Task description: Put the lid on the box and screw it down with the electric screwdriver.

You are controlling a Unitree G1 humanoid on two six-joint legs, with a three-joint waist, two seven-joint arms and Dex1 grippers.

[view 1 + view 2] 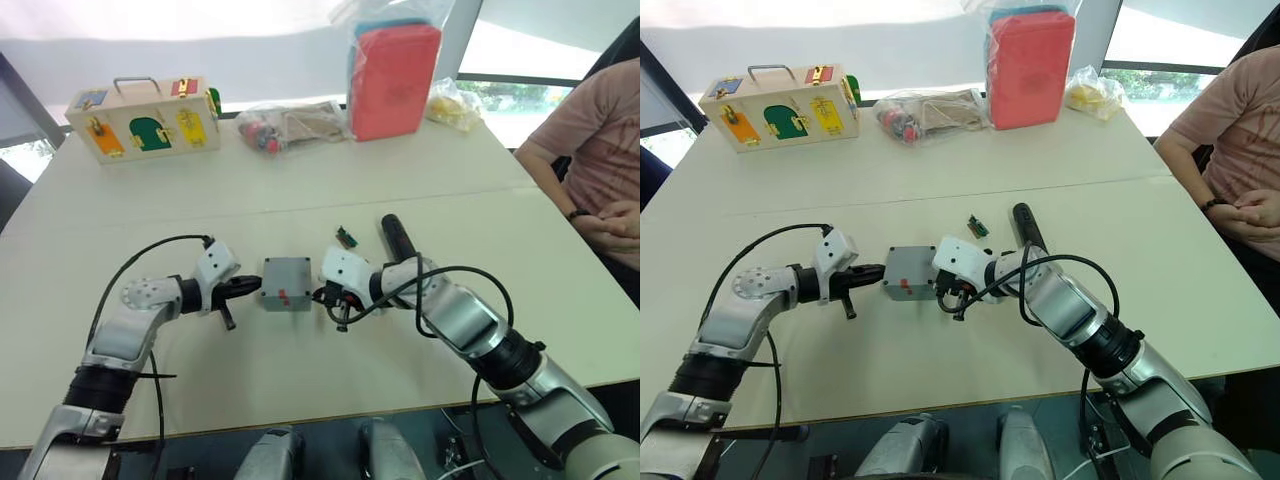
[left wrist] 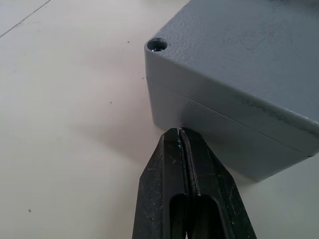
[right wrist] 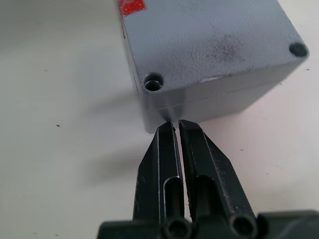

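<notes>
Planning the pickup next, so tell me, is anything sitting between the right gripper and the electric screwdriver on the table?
Nothing visible blocks it. The electric screwdriver lies on bare table just beyond the right gripper, which sits shut against the box. A small green connector lies beside the screwdriver, off the direct path.

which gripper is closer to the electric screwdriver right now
Right. The right gripper sits at the box's right side, just in front of the electric screwdriver. The left gripper is at the box's far side from it.
</notes>
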